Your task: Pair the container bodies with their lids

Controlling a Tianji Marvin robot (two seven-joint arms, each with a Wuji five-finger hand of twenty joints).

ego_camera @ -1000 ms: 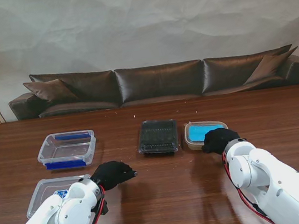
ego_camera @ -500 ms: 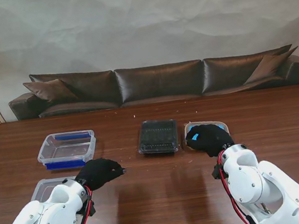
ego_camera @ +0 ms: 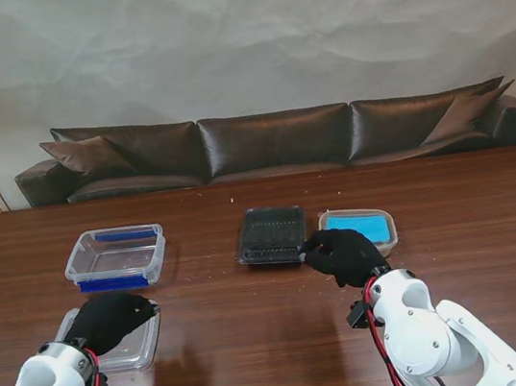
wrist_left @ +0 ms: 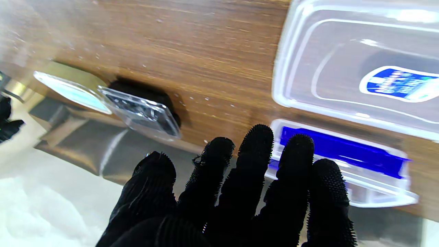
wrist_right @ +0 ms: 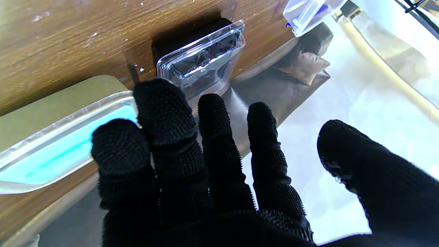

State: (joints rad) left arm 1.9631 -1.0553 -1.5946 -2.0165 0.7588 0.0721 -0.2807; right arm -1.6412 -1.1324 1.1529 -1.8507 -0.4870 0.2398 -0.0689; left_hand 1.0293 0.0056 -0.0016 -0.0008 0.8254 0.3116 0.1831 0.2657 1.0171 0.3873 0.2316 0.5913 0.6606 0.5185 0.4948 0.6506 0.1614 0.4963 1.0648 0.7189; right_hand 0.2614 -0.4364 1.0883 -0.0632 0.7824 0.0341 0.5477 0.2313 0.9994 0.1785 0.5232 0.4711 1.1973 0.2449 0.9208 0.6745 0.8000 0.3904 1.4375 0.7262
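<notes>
A clear container body (ego_camera: 115, 256) with blue clips (wrist_left: 343, 159) sits at the far left. Its flat clear lid (ego_camera: 130, 343), marked with a blue label (wrist_left: 398, 84), lies nearer to me. My left hand (ego_camera: 110, 317) hovers over that lid, fingers (wrist_left: 255, 161) spread and empty. A black tray under a clear lid (ego_camera: 272, 235) sits mid-table, also seen as the black tray (wrist_right: 202, 58). Right of it is a blue-lidded container (ego_camera: 360, 227), the same blue-lidded container (wrist_right: 61, 137) in the right wrist view. My right hand (ego_camera: 343, 253) is open at the gap between these two, just nearer to me.
A dark leather sofa (ego_camera: 274, 140) runs along the table's far edge. The brown wooden table (ego_camera: 262, 348) stretches between my arms. My white forearms (ego_camera: 426, 343) rise from the near corners.
My left hand has drawn back and to the left, ending over the clear lid. My right hand has slid left off the blue-lidded container toward the black tray.
</notes>
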